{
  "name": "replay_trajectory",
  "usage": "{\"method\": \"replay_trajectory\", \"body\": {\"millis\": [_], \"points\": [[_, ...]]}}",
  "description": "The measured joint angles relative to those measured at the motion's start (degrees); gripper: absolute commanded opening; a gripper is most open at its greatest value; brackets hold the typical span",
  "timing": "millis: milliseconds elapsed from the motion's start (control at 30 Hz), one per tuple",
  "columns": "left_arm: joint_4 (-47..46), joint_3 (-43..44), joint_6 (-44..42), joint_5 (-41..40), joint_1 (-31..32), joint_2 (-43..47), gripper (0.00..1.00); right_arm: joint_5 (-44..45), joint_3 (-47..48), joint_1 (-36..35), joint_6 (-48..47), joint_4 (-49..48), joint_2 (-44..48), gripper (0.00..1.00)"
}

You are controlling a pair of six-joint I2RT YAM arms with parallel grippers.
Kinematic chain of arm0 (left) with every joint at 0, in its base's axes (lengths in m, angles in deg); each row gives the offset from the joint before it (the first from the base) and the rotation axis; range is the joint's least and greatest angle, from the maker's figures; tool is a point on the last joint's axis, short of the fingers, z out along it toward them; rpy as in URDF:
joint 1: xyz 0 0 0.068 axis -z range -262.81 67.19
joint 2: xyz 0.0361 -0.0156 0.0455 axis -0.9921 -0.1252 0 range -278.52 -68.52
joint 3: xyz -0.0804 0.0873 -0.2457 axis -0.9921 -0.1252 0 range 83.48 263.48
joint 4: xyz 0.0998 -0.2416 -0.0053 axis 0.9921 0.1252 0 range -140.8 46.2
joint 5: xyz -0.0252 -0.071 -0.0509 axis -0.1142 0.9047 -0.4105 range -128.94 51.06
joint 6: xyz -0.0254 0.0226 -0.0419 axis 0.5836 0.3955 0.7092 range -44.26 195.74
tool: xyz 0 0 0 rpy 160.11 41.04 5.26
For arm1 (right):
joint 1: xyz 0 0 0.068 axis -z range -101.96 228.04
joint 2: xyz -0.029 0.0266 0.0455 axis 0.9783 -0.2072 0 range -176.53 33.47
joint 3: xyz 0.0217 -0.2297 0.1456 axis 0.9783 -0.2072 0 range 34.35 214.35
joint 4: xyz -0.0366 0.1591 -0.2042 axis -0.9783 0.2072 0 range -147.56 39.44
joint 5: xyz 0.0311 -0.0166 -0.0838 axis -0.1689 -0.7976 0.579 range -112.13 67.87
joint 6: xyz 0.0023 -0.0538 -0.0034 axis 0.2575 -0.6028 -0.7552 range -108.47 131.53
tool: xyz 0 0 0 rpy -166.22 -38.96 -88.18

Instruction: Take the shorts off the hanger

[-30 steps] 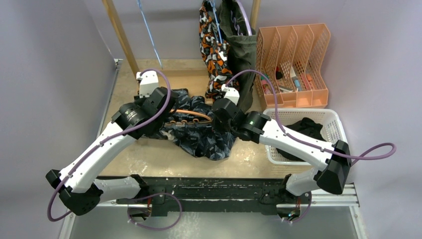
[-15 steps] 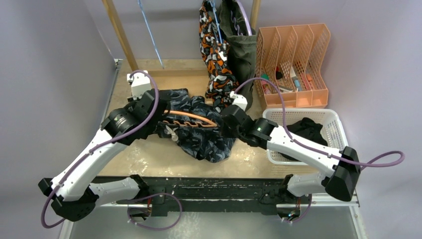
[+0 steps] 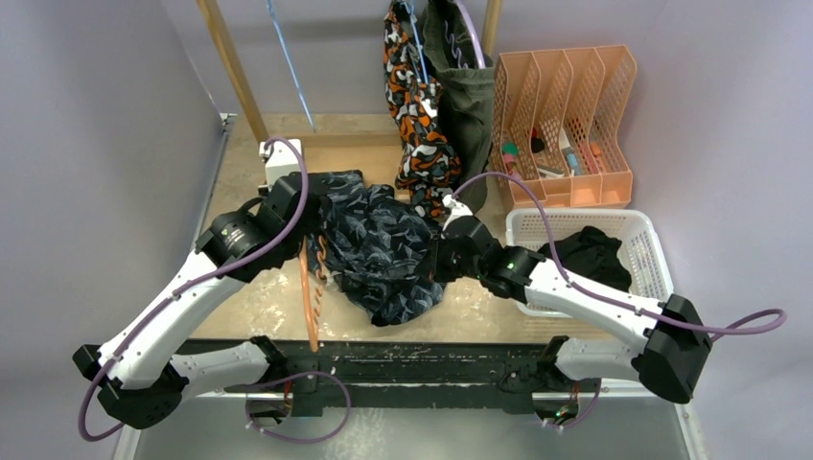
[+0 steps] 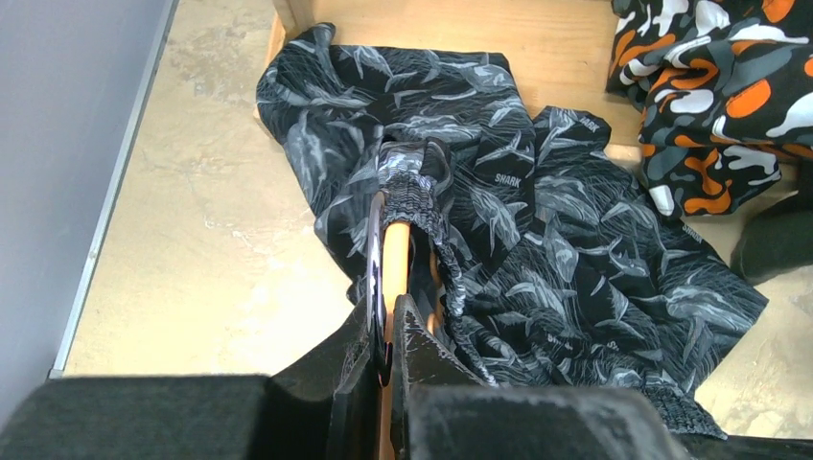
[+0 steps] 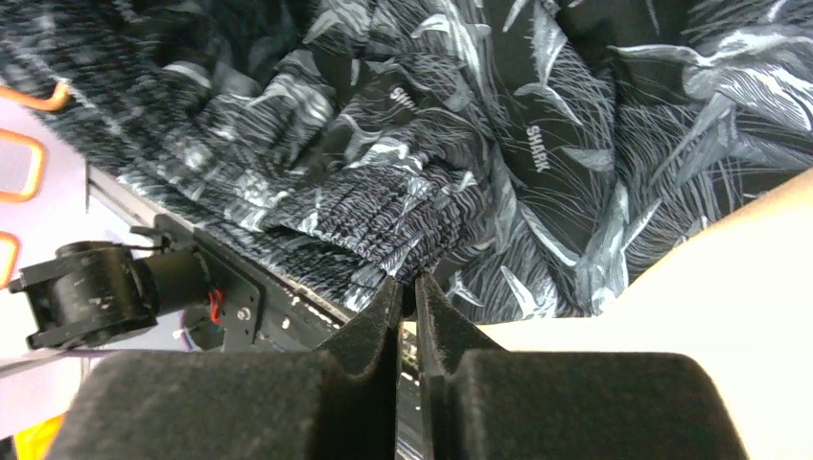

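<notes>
The left claw (image 4: pixel 390 331) is clenched on the orange hanger (image 4: pixel 395 259), whose bar runs straight between its two fingers. The far end of that bar disappears under the gathered elastic waistband of the shark-print shorts (image 4: pixel 537 240). These dark navy-black shorts are covered in grey sharks and the word "SHARK". They lie crumpled on the counter (image 4: pixel 220 240), spread from the back left toward the middle.

From above, most of the hanger shows bare at the left edge of the shorts, pointing toward the near edge of the counter. The cloth bunches to its right, between the two arms.

The right claw (image 5: pixel 407 287) is clenched too. Its fingertips pinch a fold of the same shorts' ribbed waistband at the right side of the heap.

Behind the heap, the orange-black-white blotch shorts (image 3: pixel 419 115) hang from the wooden rack (image 3: pixel 230 67). Their lower hem comes down just beside the shark-print pair. The olive green shorts (image 3: pixel 467 96) hang directly to the right of them, touching them.

A pair of plain black shorts (image 3: pixel 594 257) lies in the white basket (image 3: pixel 652 240) at the right of the counter. The right arm reaches across that basket's near left corner. Behind the basket stands a peach file organizer (image 3: pixel 566 115) holding small items.
</notes>
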Motion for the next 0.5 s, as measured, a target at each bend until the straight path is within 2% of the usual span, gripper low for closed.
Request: {"method": "replay_trajectory", "body": {"millis": [267,500], "points": [[-0.50,-0.72,-0.37,1.22,0.00,-0.07,0.00,-4.31,4.33,0.07,-5.70,0.70,0.96,0.49],[-2.12,-0.81,1.40,1.88,0.00,-1.62,0.00,-6.93,9.35,0.07,-9.40,-1.95,5.75,0.60]]}}
